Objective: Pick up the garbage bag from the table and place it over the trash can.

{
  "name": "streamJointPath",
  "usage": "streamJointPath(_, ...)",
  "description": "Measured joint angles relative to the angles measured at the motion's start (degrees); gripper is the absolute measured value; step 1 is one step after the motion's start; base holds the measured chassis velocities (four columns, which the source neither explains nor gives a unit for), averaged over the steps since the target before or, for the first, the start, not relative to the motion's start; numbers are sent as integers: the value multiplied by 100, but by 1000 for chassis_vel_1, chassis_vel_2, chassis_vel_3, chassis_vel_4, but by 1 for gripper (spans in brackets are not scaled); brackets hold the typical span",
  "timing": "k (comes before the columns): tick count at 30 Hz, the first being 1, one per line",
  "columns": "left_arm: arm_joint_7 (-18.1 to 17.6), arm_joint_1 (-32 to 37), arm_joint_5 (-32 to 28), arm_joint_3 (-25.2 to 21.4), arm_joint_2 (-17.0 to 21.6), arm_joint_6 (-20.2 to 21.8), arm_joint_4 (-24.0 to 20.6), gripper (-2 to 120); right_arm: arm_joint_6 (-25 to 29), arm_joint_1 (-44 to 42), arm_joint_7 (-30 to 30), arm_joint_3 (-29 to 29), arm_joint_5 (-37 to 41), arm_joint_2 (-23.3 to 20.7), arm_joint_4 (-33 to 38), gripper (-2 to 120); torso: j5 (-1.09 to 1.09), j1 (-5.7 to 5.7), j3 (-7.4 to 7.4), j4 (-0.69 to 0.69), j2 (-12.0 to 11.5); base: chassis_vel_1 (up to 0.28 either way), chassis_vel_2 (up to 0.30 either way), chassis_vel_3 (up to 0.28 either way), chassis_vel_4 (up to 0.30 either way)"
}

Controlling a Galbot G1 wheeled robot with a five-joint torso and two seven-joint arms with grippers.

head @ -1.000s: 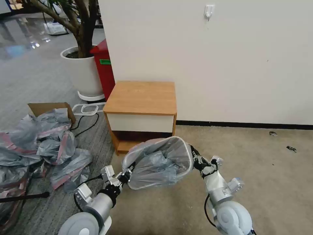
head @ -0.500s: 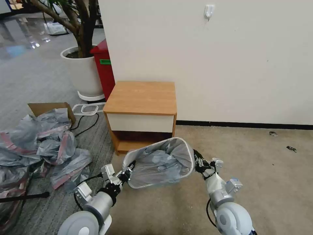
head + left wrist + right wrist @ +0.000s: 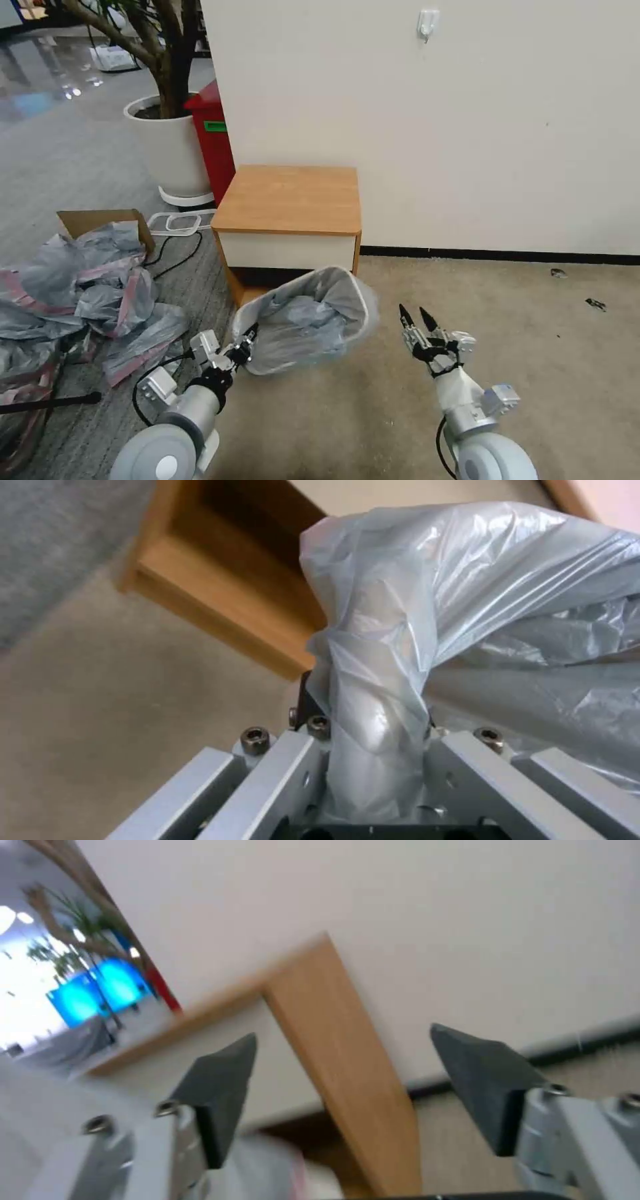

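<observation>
The trash can (image 3: 365,298) hangs tilted just in front of the table (image 3: 290,197), its mouth turned toward me. The silvery-grey garbage bag (image 3: 300,327) lines it and wraps over its rim. My left gripper (image 3: 245,343) is shut on the bag-covered rim at the can's near left side; in the left wrist view the bag (image 3: 467,595) is bunched between the fingers of that gripper (image 3: 370,720). My right gripper (image 3: 412,312) stands open to the right of the can, apart from it, and the right wrist view shows nothing between its pads (image 3: 223,1085).
A heap of grey-and-pink bags (image 3: 87,293) and a cardboard box (image 3: 100,220) lie on the floor at the left. A red bin (image 3: 213,140) and a white plant pot (image 3: 170,143) stand behind the table. The wall runs right behind it. Beige carpet spreads to the right.
My right gripper has let go of the can's right rim, opened and drawn back to the right. The can with its bag has swung left and slightly farther off, held by the left gripper alone.
</observation>
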Motion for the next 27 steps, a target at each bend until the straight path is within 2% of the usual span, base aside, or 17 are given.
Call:
streamJointPath(2,13,7,169,30,28,1,13,4,189,1,-101,57,-226,-7,87,79,0,0,0,0,0,0,0,0,0)
streamJointPath(5,119,35,790,96,108,1,37,4,655,41,-392,218,-1124,-69,355,92,0,0,0,0,0,0,0,0,0)
streamJointPath(6,149,44,992,118,127,1,39,4,761,60,-453,239,-1449,-113,464,91,0,0,0,0,0,0,0,0,0)
streamJointPath(9,185,60,1368,160,156,7,38,4,827,90,-497,215,-1952,-224,670,82,0,0,0,0,0,0,0,0,0)
streamJointPath(11,252,81,1974,214,178,8,52,4,798,141,-521,106,-2458,-395,895,74,-1,0,0,0,0,0,0,0,0)
streamJointPath(12,252,81,1974,214,178,8,52,4,798,141,-521,106,-2458,-395,895,74,-1,0,0,0,0,0,0,0,0)
streamJointPath(13,310,101,2505,251,197,4,77,4,670,178,-595,24,-2759,-538,1041,68,1,0,0,0,0,0,0,0,0)
streamJointPath(15,440,158,3262,329,243,-35,91,4,63,243,-929,-163,-3638,-916,1412,56,0,0,0,1,0,0,0,0,0)
streamJointPath(16,440,158,3262,329,243,-35,91,4,63,243,-929,-163,-3638,-916,1412,56,0,0,0,1,0,0,0,0,0)
streamJointPath(18,552,206,3734,395,271,-118,71,4,-434,391,-1107,-457,-4476,-1322,1632,46,0,0,0,0,0,0,0,0,0)
streamJointPath(19,618,245,4153,428,275,-219,71,4,-646,514,-1225,-704,-4893,-1550,1668,41,1,0,0,1,0,0,0,0,0)
streamJointPath(20,618,245,4153,428,275,-219,71,4,-646,514,-1225,-704,-4893,-1550,1668,41,1,0,0,1,0,0,0,0,0)
streamJointPath(23,673,281,4467,516,210,-294,18,4,-825,690,-1357,-1220,-5310,-1660,1482,27,1,0,0,0,0,0,0,0,0)
streamJointPath(24,673,281,4467,516,210,-294,18,4,-825,690,-1357,-1220,-5310,-1660,1482,27,1,0,0,0,0,0,0,0,0)
streamJointPath(27,674,282,4623,578,170,-294,-14,4,-1005,757,-1423,-1688,-5334,-1514,1153,12,0,0,0,0,0,0,0,0,0)
